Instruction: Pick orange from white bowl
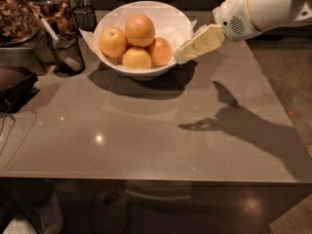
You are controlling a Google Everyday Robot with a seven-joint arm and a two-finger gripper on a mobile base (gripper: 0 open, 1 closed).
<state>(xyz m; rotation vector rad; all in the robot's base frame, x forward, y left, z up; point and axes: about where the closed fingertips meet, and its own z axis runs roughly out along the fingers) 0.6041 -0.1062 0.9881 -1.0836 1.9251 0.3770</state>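
One view only, looking down across the table (pixel 146 140).

- Four fruits sit piled in the white bowl (pixel 146 73), which stands toward the far side of the table on its paper lining.
- The orange (pixel 140 29) is the biggest and pinkest. It rides on top of the pile, toward the back of the bowl, touching the fruits under it.
- Two paler fruits sit at left (pixel 113 41) and front (pixel 136 57). A smaller deep-orange fruit (pixel 160 51) sits on the right, nearest the arm.
- The gripper (pixel 181 56) points down and left from the white arm at upper right. Its tip is at the bowl's right rim, just beside the deep-orange fruit and apart from the orange.
- You cannot tell whether the tip touches the rim, nor whether the gripper is set wide or narrow from this angle. It carries no fruit.
- A black mesh cup (pixel 66 52) stands left of the bowl, well apart from the arm.

Progress, as you can judge it:
- The approach is nearly made.
- The grasp is not yet begun.
- The gripper has to get up and over the near fruit, close on the orange, then lift it out.
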